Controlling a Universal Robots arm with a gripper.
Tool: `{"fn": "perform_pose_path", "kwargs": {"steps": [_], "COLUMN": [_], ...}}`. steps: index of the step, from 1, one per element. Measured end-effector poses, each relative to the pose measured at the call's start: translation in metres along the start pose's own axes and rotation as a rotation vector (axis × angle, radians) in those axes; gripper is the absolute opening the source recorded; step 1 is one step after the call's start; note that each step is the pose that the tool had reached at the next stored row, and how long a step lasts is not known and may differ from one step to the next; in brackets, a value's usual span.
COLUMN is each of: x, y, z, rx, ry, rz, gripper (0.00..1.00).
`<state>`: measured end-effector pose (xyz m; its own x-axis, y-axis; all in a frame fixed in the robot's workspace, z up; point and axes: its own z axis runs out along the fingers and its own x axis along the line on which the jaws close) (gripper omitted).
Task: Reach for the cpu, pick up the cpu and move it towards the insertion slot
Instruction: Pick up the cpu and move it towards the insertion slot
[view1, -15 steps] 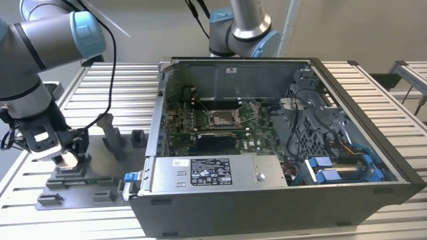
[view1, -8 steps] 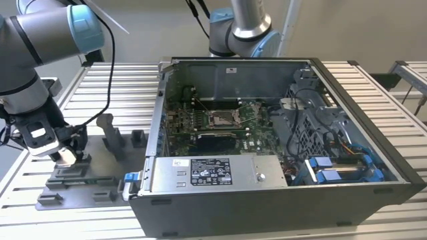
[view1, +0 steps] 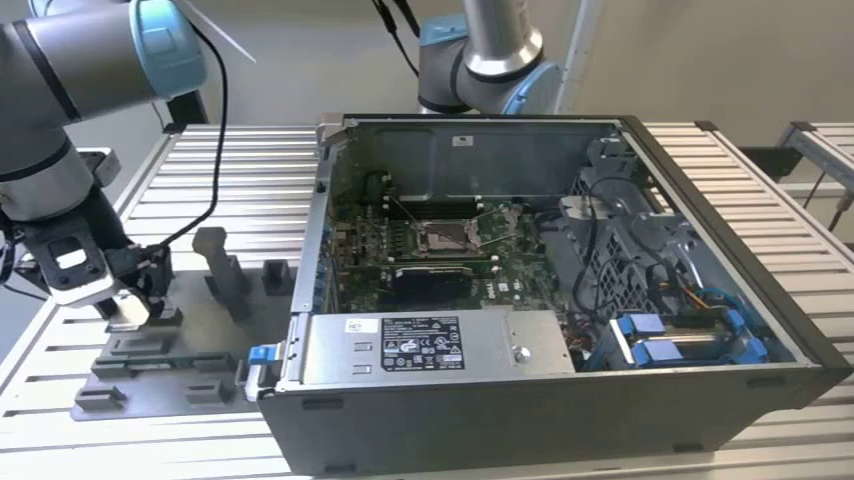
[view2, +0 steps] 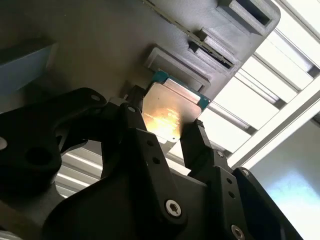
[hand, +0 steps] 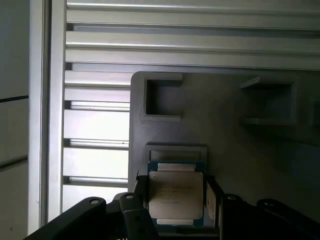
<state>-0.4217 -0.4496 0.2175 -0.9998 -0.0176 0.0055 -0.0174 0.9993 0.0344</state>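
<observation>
Two black fingers of the gripper are closed in narrow against opposite edges of the cpu. The cpu is held silvery face up above the grey fixture plate. Print on its face is too faint to read. The insertion slot lies well apart, inside the open computer case.
</observation>
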Motion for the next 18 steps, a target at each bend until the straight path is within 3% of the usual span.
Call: {"fn": "perform_pose_path", "kwargs": {"steps": [7,18], "x": [0.0001,0.0002], "y": [0.0005,0.0016], "z": [-0.0153,-0.0451], "rx": [-0.0001,-0.0001], "ry": [0.0,-0.0001], "rz": [0.0,0.0], "gripper": [0.0,0.0]}}
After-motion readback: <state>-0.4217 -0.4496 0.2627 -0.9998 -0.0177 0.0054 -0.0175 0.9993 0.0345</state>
